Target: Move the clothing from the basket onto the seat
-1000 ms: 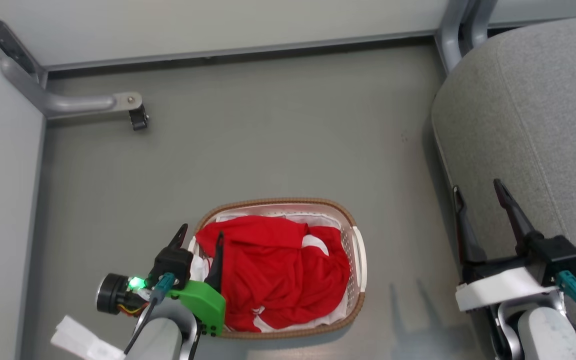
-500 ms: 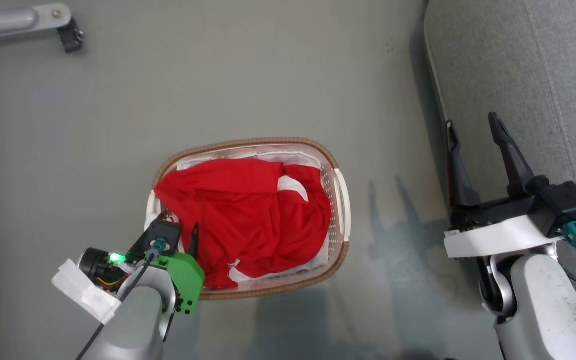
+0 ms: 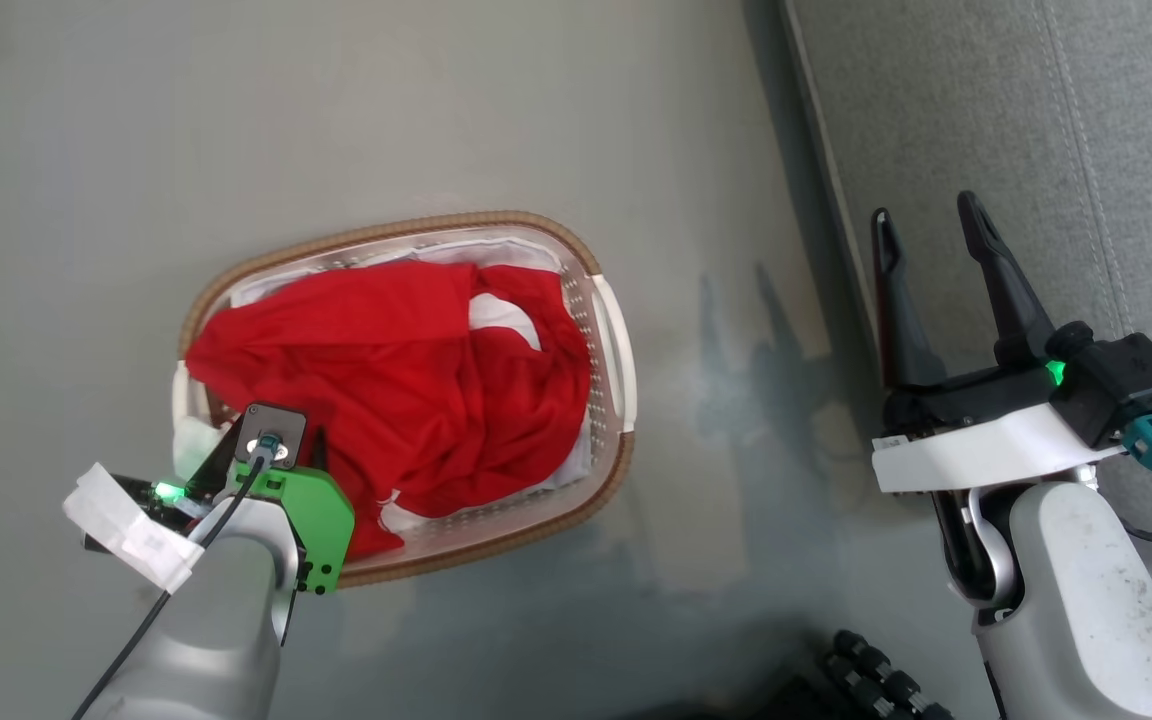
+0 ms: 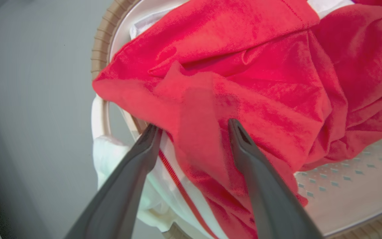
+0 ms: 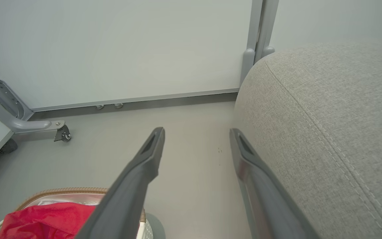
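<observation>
In the head view, the basket [image 3: 391,224] is sitting on the grey floor [image 3: 436,100]. The clothing [image 3: 386,370] is lying heaped inside it, covering most of a white cloth [image 3: 561,468]. The seat [image 3: 1036,120] is standing off to the basket's right, with bare floor between them. The right gripper [image 3: 923,207] is hovering at the seat's near edge, its jaws standing wide apart and gripping nothing. The left arm [image 3: 226,600] is reaching over the basket's near-left end.

In the left wrist view, the left gripper [image 4: 192,125] is pointing into the basket with its jaws spread wide. A fold of the red clothing is lying between the two fingers, and nothing is being pinched. One fingertip is sitting by the rim beside the white cloth, and the other is lying over the red fabric.

In the right wrist view, the open fingers are framing bare floor. The seat is rising on the right, and the basket with the clothing is showing at the lower left. A pale wall panel [image 5: 128,49] is standing behind.
</observation>
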